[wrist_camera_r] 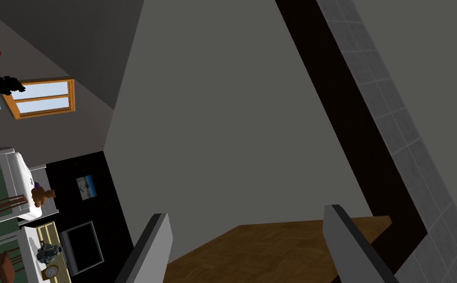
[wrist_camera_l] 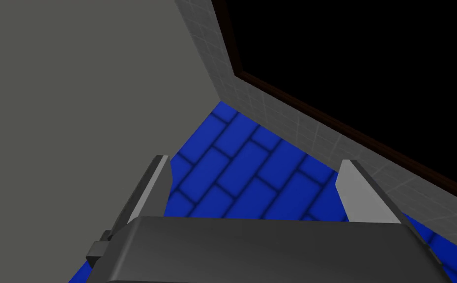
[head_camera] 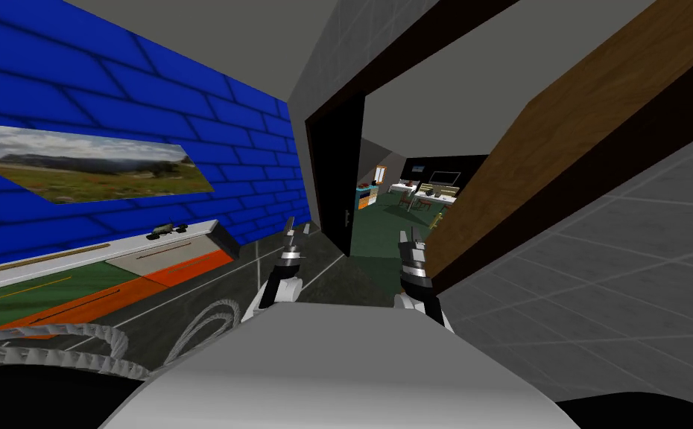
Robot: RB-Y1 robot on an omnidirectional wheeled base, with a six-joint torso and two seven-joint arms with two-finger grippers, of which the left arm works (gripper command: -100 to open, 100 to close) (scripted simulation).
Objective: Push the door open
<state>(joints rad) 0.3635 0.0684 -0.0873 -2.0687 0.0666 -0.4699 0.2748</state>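
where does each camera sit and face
Head: on the head, down and forward at the wooden door; left gripper and right gripper show.
Left wrist: on that hand, facing the blue brick wall; open fingers.
Right wrist: on that hand, facing the same door; open fingers.
Shared: head and right wrist see the door.

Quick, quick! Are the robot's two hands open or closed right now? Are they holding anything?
Left gripper: jaws open, holding nothing.
Right gripper: jaws open, holding nothing.
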